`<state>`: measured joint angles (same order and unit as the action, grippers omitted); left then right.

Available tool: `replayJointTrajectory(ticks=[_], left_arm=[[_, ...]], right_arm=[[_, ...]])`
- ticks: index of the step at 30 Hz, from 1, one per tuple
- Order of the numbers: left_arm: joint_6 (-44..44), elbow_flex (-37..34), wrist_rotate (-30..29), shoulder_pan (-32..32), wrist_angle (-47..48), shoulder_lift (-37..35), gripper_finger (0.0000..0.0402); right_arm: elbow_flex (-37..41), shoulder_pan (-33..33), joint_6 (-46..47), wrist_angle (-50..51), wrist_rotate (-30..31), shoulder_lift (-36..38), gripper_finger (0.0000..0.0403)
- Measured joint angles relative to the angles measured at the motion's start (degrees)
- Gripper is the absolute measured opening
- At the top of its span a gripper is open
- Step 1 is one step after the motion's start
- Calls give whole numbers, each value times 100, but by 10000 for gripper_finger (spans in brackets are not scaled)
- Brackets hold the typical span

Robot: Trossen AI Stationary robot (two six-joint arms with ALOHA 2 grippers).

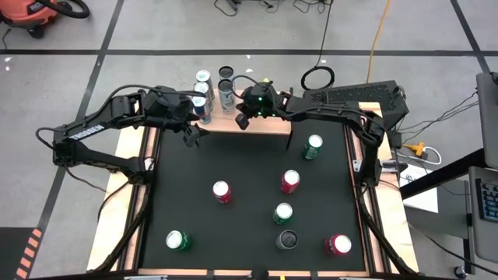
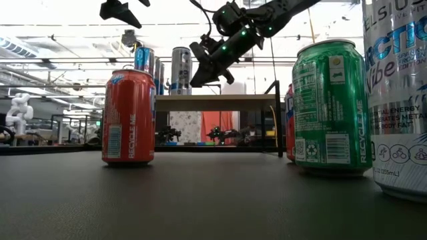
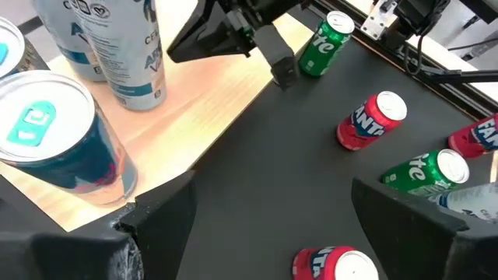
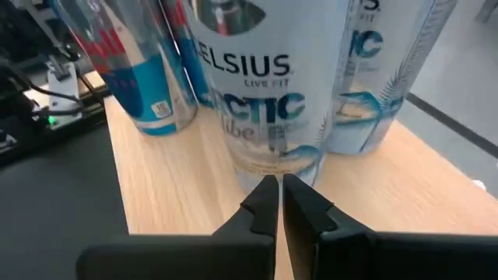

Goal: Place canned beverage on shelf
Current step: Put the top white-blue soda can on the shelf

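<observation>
High view puts the right gripper (image 1: 243,119) over the front edge of the shelf (image 1: 264,125), its fingers pressed together on nothing, just in front of a silver Celsius can (image 4: 268,93) standing on the light wood with four other tall cans. The left gripper (image 1: 189,134) hovers with jaws spread wide and empty at the shelf's left corner. Red and green cans (image 1: 222,191) stand scattered on the black table (image 1: 233,241).

CELSIUS on silver can (image 4: 272,85); FANTA on red can (image 3: 369,122).
</observation>
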<state>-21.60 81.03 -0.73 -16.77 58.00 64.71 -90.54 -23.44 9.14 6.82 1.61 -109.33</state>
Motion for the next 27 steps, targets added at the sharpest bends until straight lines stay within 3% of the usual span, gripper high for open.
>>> replayJointTrajectory(ticks=[27], left_arm=[[-68, -2, -284, 150, 0, 0, 343]], right_arm=[[0, 159, 89, -576, -69, -161, 0]])
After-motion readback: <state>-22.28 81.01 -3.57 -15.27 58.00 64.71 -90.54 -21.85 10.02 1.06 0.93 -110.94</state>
